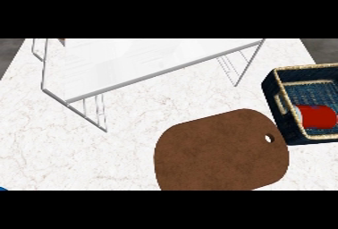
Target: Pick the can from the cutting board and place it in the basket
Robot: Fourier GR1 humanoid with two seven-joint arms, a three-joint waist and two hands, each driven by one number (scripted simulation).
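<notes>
head view: red can [318, 116] lying in basket [284, 74], right side cropped; cutting board [221, 154] bare; hands unseen, fingers' state unknowable.

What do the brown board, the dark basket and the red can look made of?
The brown rounded cutting board looks like wood: mottled matte grain, hanging hole. The dark blue rectangular basket seems woven, with a tan wicker-like rim. The red cylindrical can, lying in the basket, looks like smooth painted metal with a pale end, though plastic is possible.

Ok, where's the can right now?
In the head view the red can lies on its side inside the basket at the right edge of the counter, just right of the brown cutting board.
</notes>
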